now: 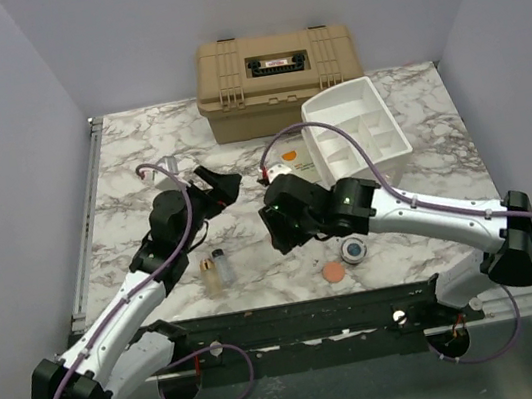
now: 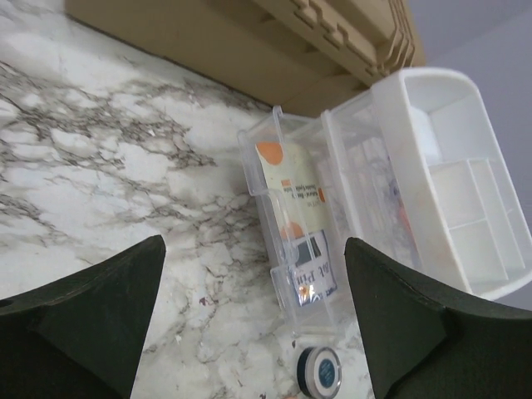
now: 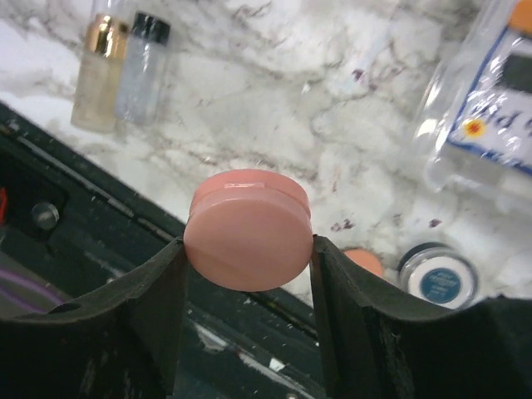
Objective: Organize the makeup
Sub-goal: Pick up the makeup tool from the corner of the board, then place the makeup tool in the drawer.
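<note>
Fingers (image 3: 162, 291) of my right gripper (image 3: 249, 249) are partway closed on the pink disc (image 3: 247, 226), pinching its rim from both sides, its flat face toward the wrist camera, up over the middle of the table (image 1: 140, 169). From there the white organizer (image 1: 331, 96) lies beyond and to the right, and this arm is the nearer one. My left gripper (image 1: 219, 189) hangs wide and empty. I see a glossy, smooth, round disc, so no long axis to mind; a lid seam shows on top

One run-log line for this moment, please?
right gripper: shut on pink round compact | left gripper: open, empty | on table: gold-capped bottle, black-capped bottle, blue-lidded jar, orange disc
</note>
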`<state>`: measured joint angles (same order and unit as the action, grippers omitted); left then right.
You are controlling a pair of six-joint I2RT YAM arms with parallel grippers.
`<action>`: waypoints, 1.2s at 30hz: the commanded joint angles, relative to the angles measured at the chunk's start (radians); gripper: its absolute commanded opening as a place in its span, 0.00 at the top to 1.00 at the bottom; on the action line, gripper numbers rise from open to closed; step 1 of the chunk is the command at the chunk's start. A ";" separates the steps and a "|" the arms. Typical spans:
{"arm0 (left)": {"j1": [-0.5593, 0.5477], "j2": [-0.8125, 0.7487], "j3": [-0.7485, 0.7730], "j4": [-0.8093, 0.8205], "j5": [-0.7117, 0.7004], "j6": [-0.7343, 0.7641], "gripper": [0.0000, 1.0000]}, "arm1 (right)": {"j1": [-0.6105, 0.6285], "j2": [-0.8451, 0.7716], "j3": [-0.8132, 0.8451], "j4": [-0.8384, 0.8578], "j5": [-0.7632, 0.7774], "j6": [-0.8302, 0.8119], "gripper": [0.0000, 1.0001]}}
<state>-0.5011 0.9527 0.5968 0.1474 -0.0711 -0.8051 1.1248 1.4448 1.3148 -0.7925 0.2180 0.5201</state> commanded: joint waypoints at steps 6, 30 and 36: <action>0.016 -0.145 -0.047 -0.078 -0.166 -0.024 0.08 | -0.049 0.211 0.288 -0.186 0.274 -0.112 0.54; 0.028 -0.103 -0.035 -0.071 -0.090 -0.025 0.07 | -0.328 0.359 0.321 -0.152 0.228 -0.232 0.54; 0.031 -0.101 -0.036 -0.069 -0.083 -0.028 0.07 | -0.342 0.373 0.309 -0.116 0.222 -0.245 0.53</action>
<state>-0.4774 0.8494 0.5640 0.0761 -0.1806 -0.8299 0.8040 1.7947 1.6184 -0.9100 0.4217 0.3088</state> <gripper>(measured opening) 0.932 0.574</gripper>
